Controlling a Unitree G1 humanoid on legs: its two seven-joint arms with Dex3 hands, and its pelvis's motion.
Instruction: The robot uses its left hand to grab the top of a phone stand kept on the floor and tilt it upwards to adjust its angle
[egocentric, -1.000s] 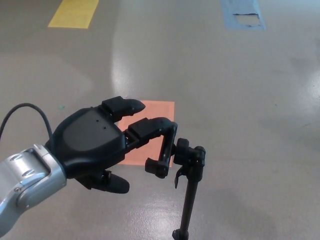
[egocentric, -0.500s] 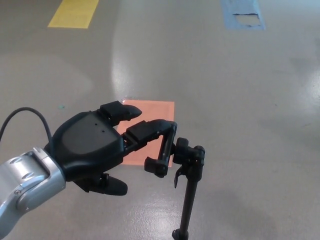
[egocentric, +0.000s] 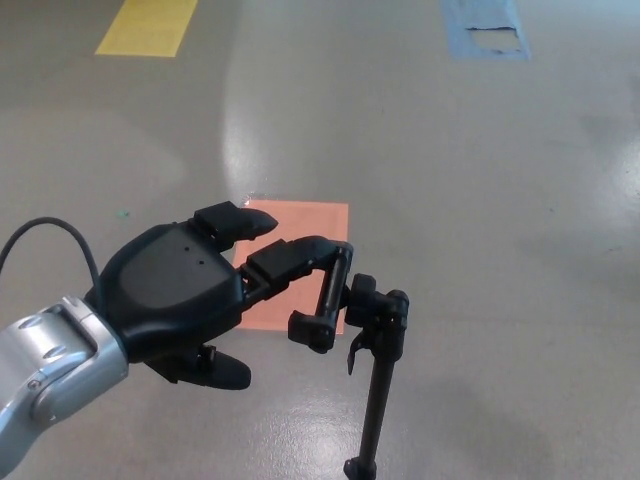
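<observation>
One head view looks steeply down from above at the floor (egocentric: 450, 180).

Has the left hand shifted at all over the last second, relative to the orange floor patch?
Yes, slightly. The left hand has drifted left and a little down against the orange patch, exposing more of it. The phone stand looks unmoved.

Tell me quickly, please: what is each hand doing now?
Left hand: open, fingers spread beside the top of the phone stand, not gripping it.
Right hand: not in view.
</observation>
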